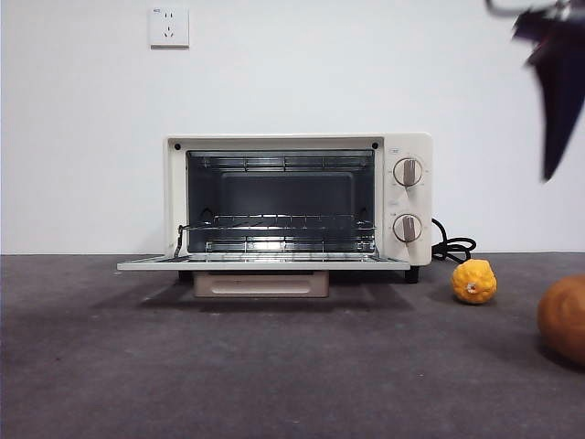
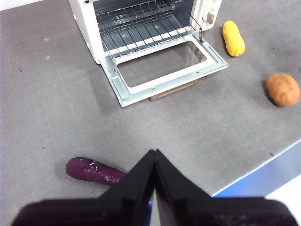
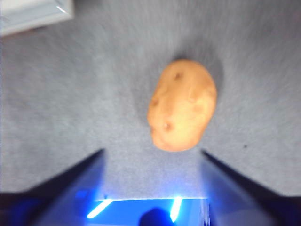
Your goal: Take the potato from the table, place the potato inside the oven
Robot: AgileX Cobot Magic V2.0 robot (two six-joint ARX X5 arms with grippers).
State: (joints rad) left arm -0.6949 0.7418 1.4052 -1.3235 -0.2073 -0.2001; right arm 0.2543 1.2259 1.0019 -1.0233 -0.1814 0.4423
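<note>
Front view: the oven (image 1: pixel 297 203) stands mid-frame on the desk (image 1: pixel 110 366), door down, the potato (image 1: pixel 563 318) cut by the right edge. Left wrist view: the left gripper (image 2: pixel 154 157), jaws together, waits well apart from the potato (image 2: pixel 282 89) at right. Right wrist view, blurred: the right gripper (image 3: pixel 153 157) – jaws apart – hangs nearer, the potato (image 3: pixel 182 111) lying free at centre between them, long axis running roughly away from the jaws

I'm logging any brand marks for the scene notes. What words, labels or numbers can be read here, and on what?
No text reads clearly in any view.
Toaster oven: small marks above each of its two knobs, too small to read.
Wall socket: a tiny mark at its top, unreadable.
Potato, yellow fruit, table: no text.
</note>
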